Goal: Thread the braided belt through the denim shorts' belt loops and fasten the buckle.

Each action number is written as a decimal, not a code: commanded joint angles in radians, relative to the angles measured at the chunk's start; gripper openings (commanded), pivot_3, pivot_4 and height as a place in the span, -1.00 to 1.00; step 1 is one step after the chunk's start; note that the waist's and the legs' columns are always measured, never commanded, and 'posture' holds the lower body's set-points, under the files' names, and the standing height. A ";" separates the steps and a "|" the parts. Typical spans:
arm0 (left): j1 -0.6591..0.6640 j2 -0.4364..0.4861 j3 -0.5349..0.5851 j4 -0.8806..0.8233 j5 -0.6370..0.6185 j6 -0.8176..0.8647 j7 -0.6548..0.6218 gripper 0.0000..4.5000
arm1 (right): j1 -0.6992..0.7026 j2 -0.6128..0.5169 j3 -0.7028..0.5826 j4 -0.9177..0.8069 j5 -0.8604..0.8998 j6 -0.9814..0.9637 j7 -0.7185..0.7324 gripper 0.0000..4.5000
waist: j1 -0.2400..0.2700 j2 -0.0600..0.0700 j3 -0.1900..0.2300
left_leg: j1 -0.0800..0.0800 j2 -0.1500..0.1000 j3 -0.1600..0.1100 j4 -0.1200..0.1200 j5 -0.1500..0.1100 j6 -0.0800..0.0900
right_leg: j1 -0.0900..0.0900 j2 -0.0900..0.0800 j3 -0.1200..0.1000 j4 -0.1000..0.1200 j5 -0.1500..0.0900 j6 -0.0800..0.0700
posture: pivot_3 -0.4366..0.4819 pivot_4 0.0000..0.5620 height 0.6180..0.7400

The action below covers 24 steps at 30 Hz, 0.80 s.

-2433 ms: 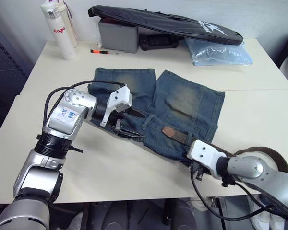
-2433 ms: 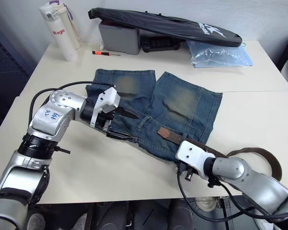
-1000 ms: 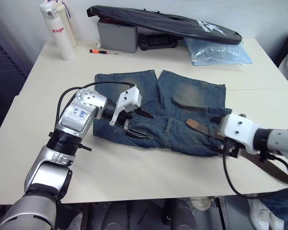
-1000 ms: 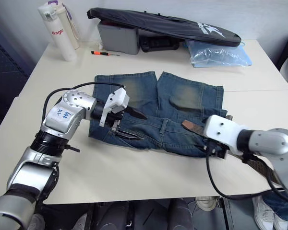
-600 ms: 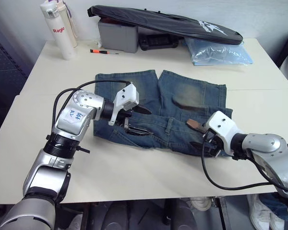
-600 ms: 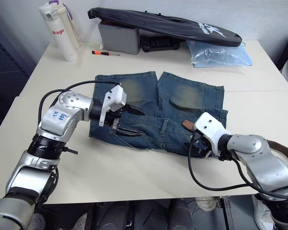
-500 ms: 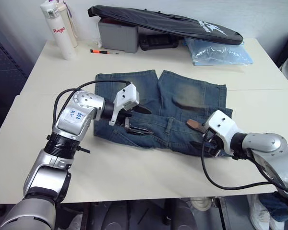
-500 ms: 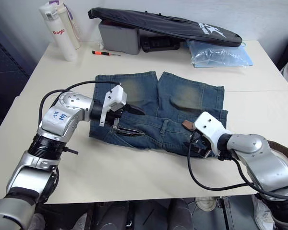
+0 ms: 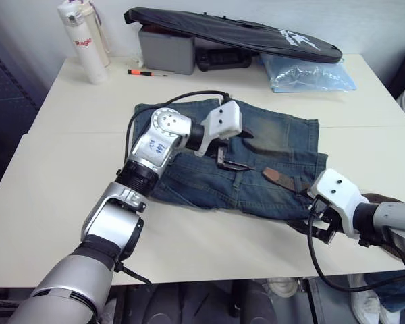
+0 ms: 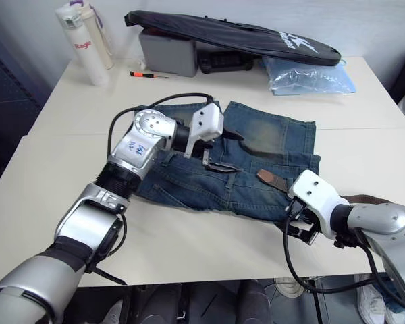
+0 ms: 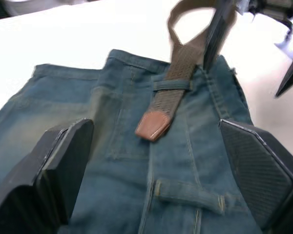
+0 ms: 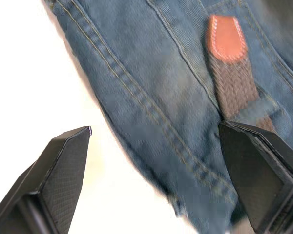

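Shorts flat at centre frame on the table, waistband toward the near edge; belt with its tan tip on the waistband, strap passing under one loop and trailing to the lower right; left gripper open above the shorts; right gripper open at the waistband edge.

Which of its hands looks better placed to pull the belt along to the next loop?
Probably the left hand: open, it hovers over the shorts' waistband near the braided belt tip. The right hand sits off the shorts' edge.
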 commanded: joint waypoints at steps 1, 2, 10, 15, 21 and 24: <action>-0.117 -0.088 -0.029 0.195 0.098 -0.170 0.090 1.00 | 0.033 0.038 -0.087 -0.105 0.028 0.050 -0.039 0.97 | 0.000 -0.001 0.000 | 0.000 0.000 0.000 0.000 0.000 0.000 | 0.000 0.000 0.000 0.000 0.000 0.000 | -0.05 -0.47 1.00; -0.140 -0.115 -0.044 0.254 0.131 -0.217 0.122 1.00 | 0.041 0.056 -0.100 -0.126 0.032 0.067 -0.056 0.97 | 0.000 -0.001 0.001 | 0.000 0.000 0.000 0.000 0.000 0.000 | 0.000 0.000 0.000 -0.001 0.000 0.000 | -0.05 -0.47 1.00; -0.215 -0.227 -0.200 0.497 0.421 -0.441 0.469 1.00 | 0.056 0.147 -0.146 -0.224 0.057 0.166 -0.165 0.97 | -0.005 -0.001 0.001 | -0.001 0.000 0.000 -0.001 -0.001 0.002 | 0.000 0.000 0.000 -0.005 0.002 0.001 | -0.05 -0.47 1.00; -0.223 -0.251 -0.238 0.540 0.512 -0.452 0.580 1.00 | 0.057 0.157 -0.161 -0.238 0.078 0.187 -0.202 0.97 | -0.001 -0.001 0.001 | -0.002 0.000 0.000 -0.001 -0.002 0.003 | 0.000 0.000 0.000 -0.006 0.002 0.001 | -0.05 -0.47 1.00; -0.222 -0.284 -0.257 0.568 0.584 -0.403 0.669 1.00 | 0.050 0.147 -0.180 -0.238 0.108 0.188 -0.232 0.97 | -0.001 -0.001 0.001 | -0.002 0.000 0.000 -0.001 -0.002 0.004 | 0.000 0.000 0.000 -0.006 0.002 0.001 | -0.05 -0.47 1.00; -0.213 -0.295 -0.262 0.572 0.602 -0.393 0.665 0.89 | 0.039 0.137 -0.183 -0.236 0.115 0.191 -0.237 0.99 | -0.001 -0.001 0.000 | -0.002 0.000 0.000 -0.001 -0.002 0.004 | 0.000 0.000 0.000 -0.006 0.002 0.001 | -0.05 -0.47 1.00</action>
